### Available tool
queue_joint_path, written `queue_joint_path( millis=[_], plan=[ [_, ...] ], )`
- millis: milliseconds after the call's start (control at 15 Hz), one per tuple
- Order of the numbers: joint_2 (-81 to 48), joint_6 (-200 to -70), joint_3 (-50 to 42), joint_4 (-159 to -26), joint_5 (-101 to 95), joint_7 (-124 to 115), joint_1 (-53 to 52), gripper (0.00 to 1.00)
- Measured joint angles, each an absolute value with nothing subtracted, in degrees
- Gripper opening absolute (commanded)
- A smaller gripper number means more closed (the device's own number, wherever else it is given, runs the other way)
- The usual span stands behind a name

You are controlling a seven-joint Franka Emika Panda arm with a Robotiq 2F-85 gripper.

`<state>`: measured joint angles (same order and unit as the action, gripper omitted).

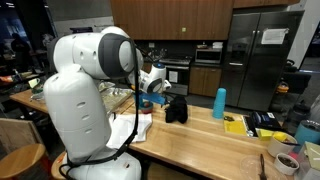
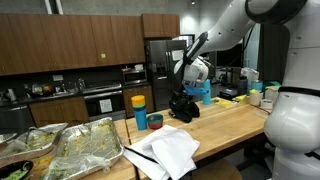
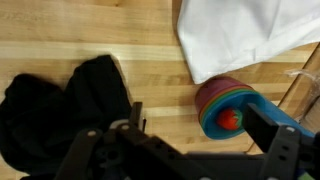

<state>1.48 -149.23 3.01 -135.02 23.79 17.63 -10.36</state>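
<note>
Two items lie closest to the hand (image 3: 185, 138): a crumpled black cloth (image 3: 55, 105) and a stack of coloured cups (image 3: 228, 110).

Hand: spread wide and holding nothing. In the wrist view its two fingers (image 3: 268, 135) stand well apart, with wood and the stack of coloured cups between them. It is pointed down at the surface (image 3: 150, 40) and hangs above it. In an exterior view the hand (image 2: 184, 94) sits directly over the black cloth (image 2: 185, 107), very near it. Whether they touch cannot be told.

Black cloth: bunched in a loose heap on the wooden surface, below and beside one finger in the wrist view. It also shows as a dark mound in an exterior view (image 1: 176, 109).

Stack of coloured cups: upright on the surface, just beside the other finger, pink on the outside with a red object inside. An exterior view shows it as a small red and teal cup (image 2: 155, 121).

White cloth (image 3: 250, 35): spread flat, its corner touching or overlapping the rim of the cup stack. It lies at the near edge of the surface in an exterior view (image 2: 165, 150).

Other items: a tall blue cup (image 1: 220, 102) stands apart from the black cloth. Foil trays (image 2: 80, 145) of food sit at the far end of the surface. A refrigerator (image 1: 260, 50) stands behind.
</note>
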Motion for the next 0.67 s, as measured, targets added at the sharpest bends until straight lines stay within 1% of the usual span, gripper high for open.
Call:
queue_joint_path(
  millis=[667],
  plan=[
    [-7.7,-149.0,5.0,-127.9,12.8,11.7,-9.0,1.00]
  ],
)
